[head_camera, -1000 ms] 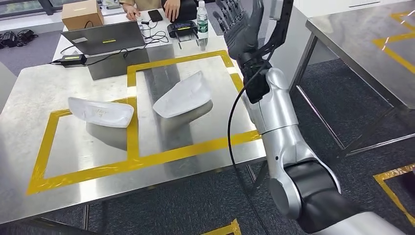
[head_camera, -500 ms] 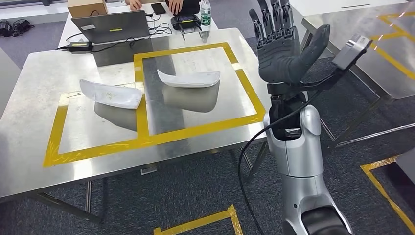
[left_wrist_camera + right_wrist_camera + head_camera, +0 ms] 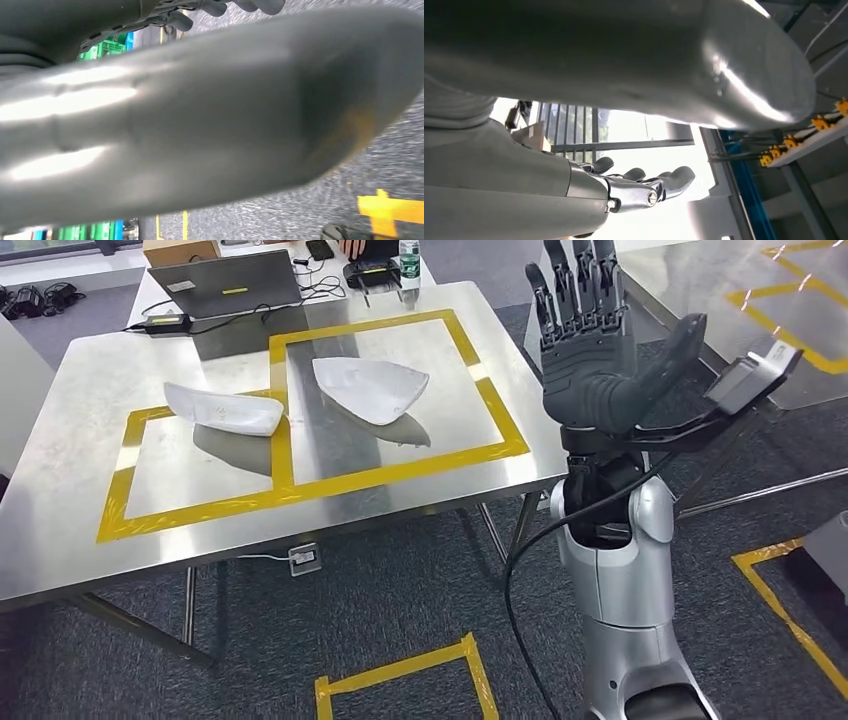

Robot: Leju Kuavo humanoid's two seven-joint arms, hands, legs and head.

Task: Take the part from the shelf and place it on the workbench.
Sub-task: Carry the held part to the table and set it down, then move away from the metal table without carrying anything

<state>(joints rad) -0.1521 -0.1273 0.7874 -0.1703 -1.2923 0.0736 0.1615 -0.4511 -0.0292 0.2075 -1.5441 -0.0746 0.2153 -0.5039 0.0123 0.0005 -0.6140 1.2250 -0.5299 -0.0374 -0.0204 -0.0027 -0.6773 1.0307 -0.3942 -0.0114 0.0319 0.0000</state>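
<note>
Steel workbench across the left and centre, marked with yellow tape into two rectangles side by side. Grey carpet floor around it, with more yellow tape outlines near the bottom. Second steel table at far right, well apart from the first. Silver right arm rising upright at right of the workbench's near right corner, a black cable looping beside it. Right hand raised above the arm, palm toward the head camera, fingers straight and spread, thumb out to the right, holding nothing; same fingers outstretched and bare in the right wrist view. Left hand seen as a blurred grey mass close to its wrist camera, dark fingers at the frame edge; cannot tell how far open or whether holding anything. Right white part lying inside the right taped rectangle, toward its far left. Left white part lying in the left rectangle, its right tip on the tape strip between the two; both parts apart from each other and from the hands. Grey laptop at the far edge of the workbench, a black power adapter just left of it. Cardboard box beyond the laptop. Wrist camera on a bracket right of the right hand. Water bottle at the far right end, beside a black device.
</note>
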